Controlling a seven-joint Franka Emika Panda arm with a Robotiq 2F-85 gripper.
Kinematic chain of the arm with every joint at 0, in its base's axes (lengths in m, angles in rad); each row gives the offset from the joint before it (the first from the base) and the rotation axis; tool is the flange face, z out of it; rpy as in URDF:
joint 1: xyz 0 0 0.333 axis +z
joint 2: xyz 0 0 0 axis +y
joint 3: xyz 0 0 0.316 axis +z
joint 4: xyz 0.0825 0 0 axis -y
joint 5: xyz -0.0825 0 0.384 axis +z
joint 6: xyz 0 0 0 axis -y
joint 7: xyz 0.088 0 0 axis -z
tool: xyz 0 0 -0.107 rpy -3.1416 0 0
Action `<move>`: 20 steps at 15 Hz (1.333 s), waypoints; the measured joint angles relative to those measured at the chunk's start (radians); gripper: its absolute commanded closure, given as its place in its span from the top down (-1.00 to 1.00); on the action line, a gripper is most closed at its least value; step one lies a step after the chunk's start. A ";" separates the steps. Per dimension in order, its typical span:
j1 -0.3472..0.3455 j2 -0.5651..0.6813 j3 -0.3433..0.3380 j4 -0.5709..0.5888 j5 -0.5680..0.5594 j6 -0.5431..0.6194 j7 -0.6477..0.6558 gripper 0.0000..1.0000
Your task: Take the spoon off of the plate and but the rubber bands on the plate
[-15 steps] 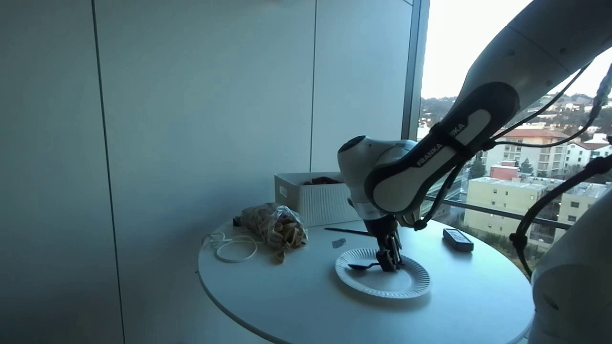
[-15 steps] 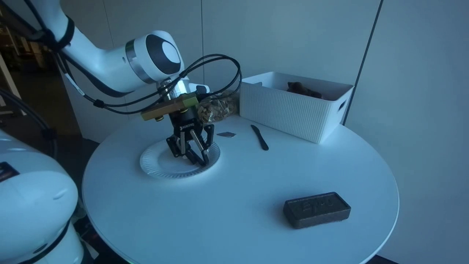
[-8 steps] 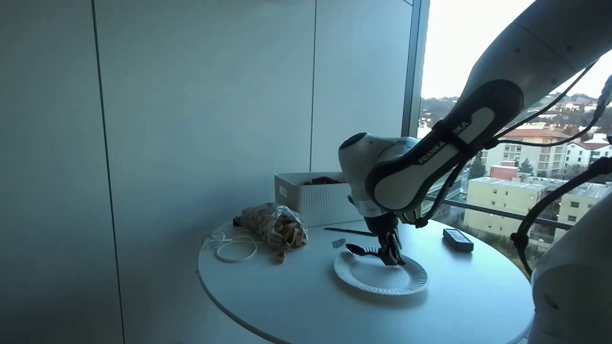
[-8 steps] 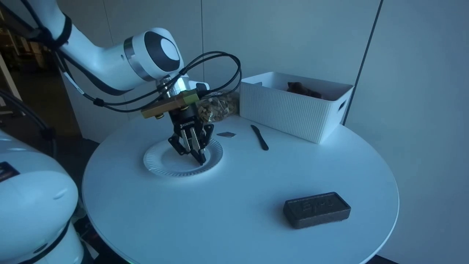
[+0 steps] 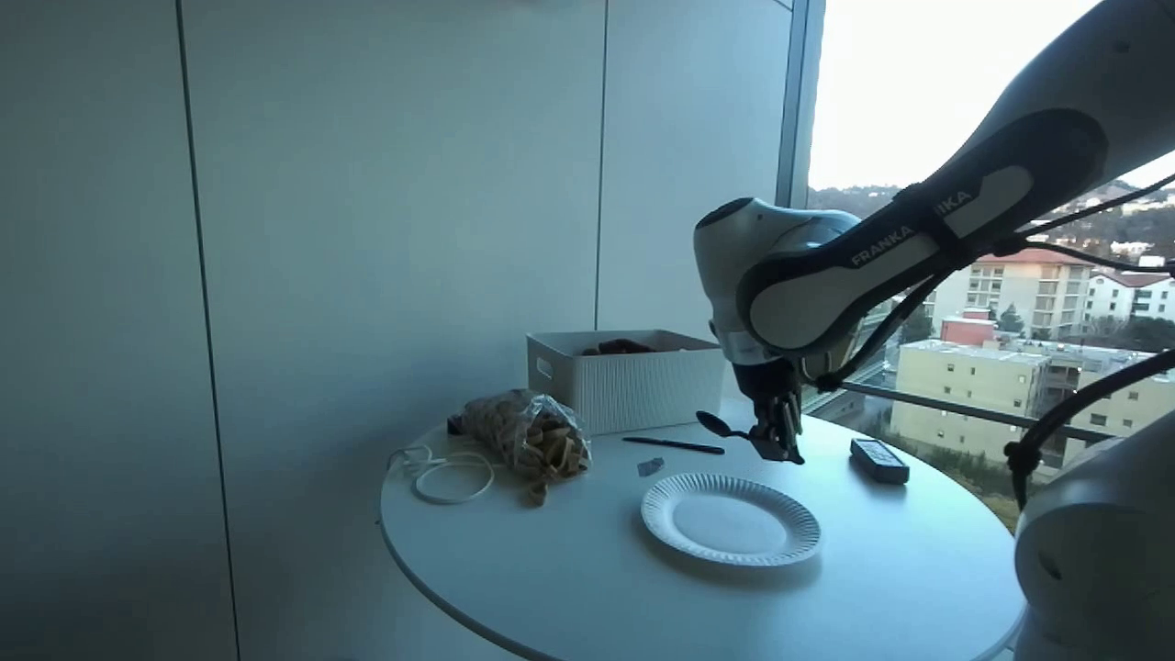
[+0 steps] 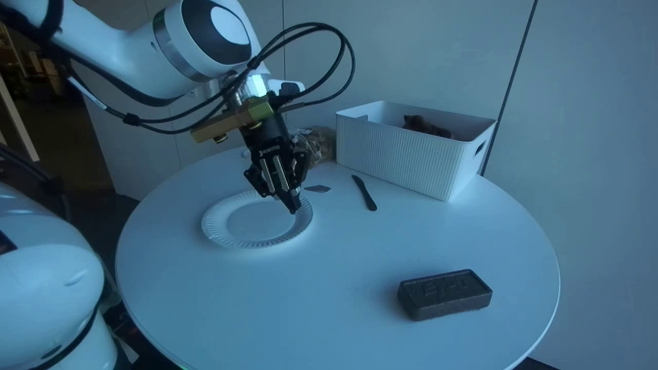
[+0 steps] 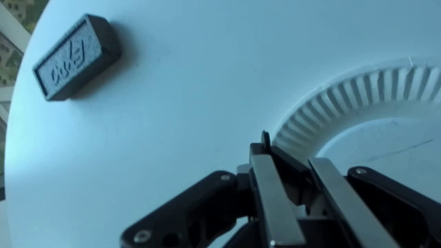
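Note:
The dark spoon (image 5: 712,424) hangs in the air, its bowl sticking out to one side of my gripper (image 5: 780,453) in an exterior view. My gripper (image 6: 293,206) is shut on the handle, which its fingers mostly hide. A thin dark end of the spoon (image 7: 265,137) pokes past the fingertips in the wrist view. Below, the white plate (image 5: 730,528) lies flat on the table with nothing on it; its fluted rim (image 7: 324,98) shows beside the fingers. The rubber bands (image 5: 555,448), a tan bunch in a clear bag, rest on the table away from the plate.
A white box (image 5: 633,393) with something brown inside stands at the back by the wall. A dark knife (image 6: 365,193) and a small grey scrap (image 6: 317,188) lie before it. A dark eraser (image 6: 444,294) and a white cable (image 5: 455,498) are also on the table.
My gripper has closed on the spoon and lifted it up off the plate, moving right in an exterior view. The plate has shifted slightly.

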 measured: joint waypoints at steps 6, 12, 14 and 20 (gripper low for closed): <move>-0.109 0.013 -0.071 -0.013 0.001 -0.029 0.114 -0.40; -0.129 0.084 -0.082 -0.017 0.003 -0.027 0.166 0.38; -0.130 0.064 -0.081 -0.012 0.002 -0.027 0.172 0.68; -0.095 -0.130 -0.055 -0.003 -0.026 -0.046 0.016 1.00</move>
